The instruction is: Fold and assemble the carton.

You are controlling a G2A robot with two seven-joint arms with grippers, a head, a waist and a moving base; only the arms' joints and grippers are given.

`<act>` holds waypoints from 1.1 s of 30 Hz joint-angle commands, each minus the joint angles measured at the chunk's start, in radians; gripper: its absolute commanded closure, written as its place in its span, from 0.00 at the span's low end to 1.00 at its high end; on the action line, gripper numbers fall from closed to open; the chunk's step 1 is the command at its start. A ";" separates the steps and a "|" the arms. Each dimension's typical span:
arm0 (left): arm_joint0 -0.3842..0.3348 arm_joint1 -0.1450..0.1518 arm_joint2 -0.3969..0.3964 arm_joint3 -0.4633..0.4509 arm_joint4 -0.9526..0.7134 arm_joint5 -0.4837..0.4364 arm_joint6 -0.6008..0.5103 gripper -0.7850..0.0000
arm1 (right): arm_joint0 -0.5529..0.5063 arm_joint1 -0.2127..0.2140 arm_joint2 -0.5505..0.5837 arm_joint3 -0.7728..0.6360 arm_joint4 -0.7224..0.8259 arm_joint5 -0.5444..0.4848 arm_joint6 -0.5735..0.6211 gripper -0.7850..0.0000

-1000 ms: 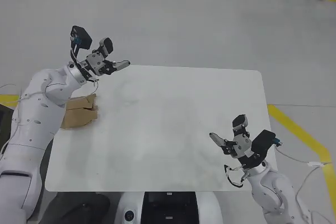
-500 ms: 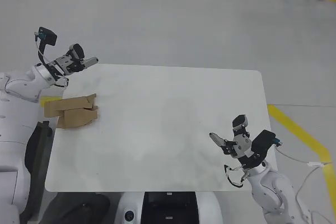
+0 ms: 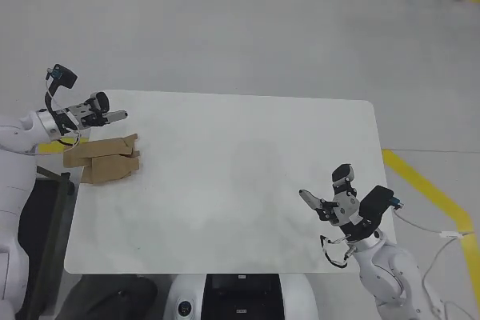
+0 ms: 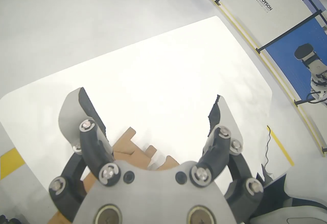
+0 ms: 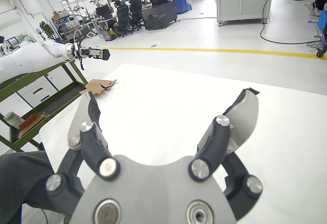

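Observation:
A flat brown carton (image 3: 104,159) lies unfolded at the left edge of the white table (image 3: 240,176), partly overhanging it. Its notched flaps show in the left wrist view as the carton (image 4: 132,151) just under the gripper body, and far off as the carton (image 5: 98,86) in the right wrist view. My left gripper (image 3: 112,117) hovers open high above and behind the carton, at the table's far left corner; the left gripper (image 4: 150,107) holds nothing. My right gripper (image 3: 324,192) stands open and empty over the table's near right part, seen as the right gripper (image 5: 171,99).
A green metal cart (image 5: 43,97) with cardboard scraps on its lower shelf stands beside the table's left side. Yellow floor tape (image 3: 432,192) runs past the right edge. Wide bare tabletop lies between the two arms.
My left arm has swung leftward and toward the near side, from over the far left of the table to its corner beside the carton. The right arm and the carton have stayed still.

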 commanded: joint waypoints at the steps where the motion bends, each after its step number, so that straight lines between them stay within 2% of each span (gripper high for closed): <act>1: 0.002 0.014 0.014 0.008 -0.010 0.000 0.001 0.00 | 0.000 0.000 0.000 0.000 0.000 0.000 0.000 0.00; 4: 0.003 0.030 0.031 0.023 -0.037 0.000 0.001 0.00 | 0.000 0.000 0.000 0.000 0.000 0.000 0.000 0.00; 24: 0.003 0.030 0.031 0.023 -0.037 0.000 0.001 0.00 | 0.000 0.000 0.000 0.000 0.000 0.000 0.000 0.00; 26: 0.022 0.031 0.030 0.013 -0.033 0.028 0.020 0.00 | 0.000 0.000 0.000 0.000 0.000 0.000 0.000 0.00; 33: 0.048 0.057 -0.013 0.093 -0.053 0.070 -0.016 0.00 | 0.000 0.000 0.000 0.000 0.000 0.000 0.000 0.00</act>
